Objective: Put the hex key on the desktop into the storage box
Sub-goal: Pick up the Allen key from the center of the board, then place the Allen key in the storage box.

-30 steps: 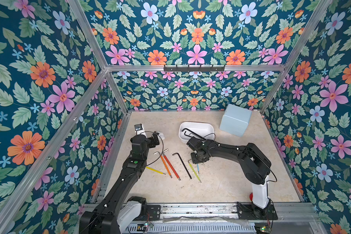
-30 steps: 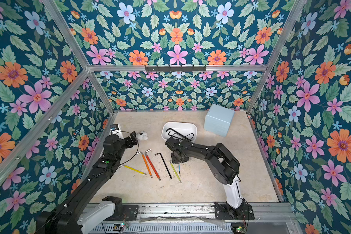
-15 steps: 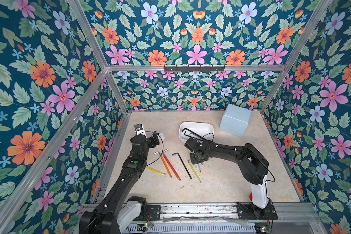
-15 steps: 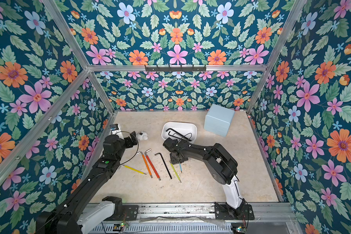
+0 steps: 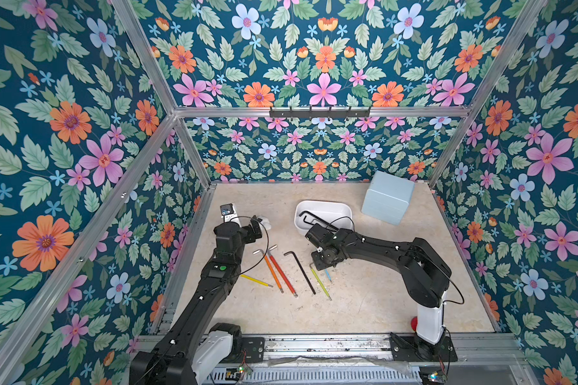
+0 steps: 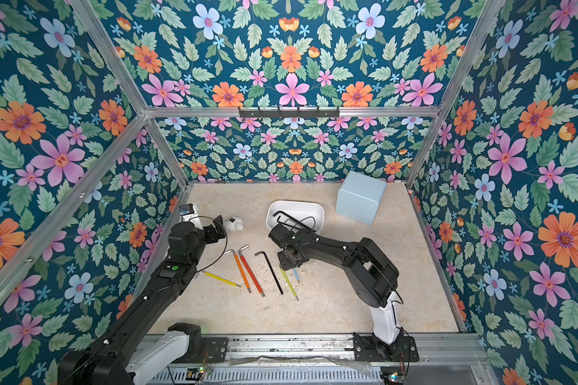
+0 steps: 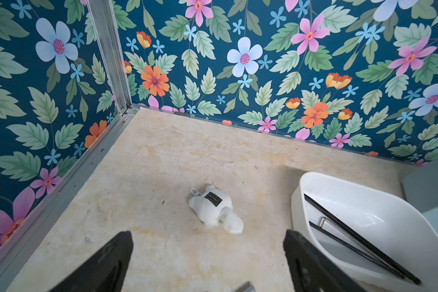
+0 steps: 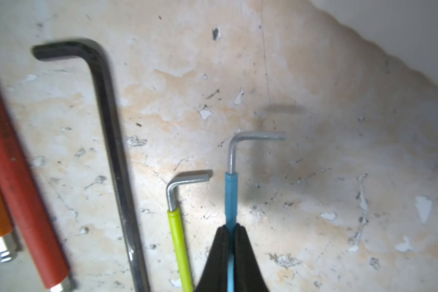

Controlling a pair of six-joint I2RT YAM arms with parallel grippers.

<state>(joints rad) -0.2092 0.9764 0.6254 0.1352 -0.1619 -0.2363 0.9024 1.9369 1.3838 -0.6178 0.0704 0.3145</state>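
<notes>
Several hex keys lie in a row on the beige desktop. My right gripper is down among them, shut on the blue-sleeved hex key, whose tail shows as a short blue sliver in both top views. Beside it lie a lime-green key and a long black key. The white storage box stands just behind the right wrist, with black hex keys inside. My left gripper hangs open over bare desktop left of the box.
Red, orange and yellow keys lie further left. A small white plush toy sits just ahead of the left gripper. A pale blue cube box stands at the back right. Floral walls enclose three sides.
The right gripper's jaws have closed onto the blue hex key, and its wrist shifted slightly. The left arm has not moved.
</notes>
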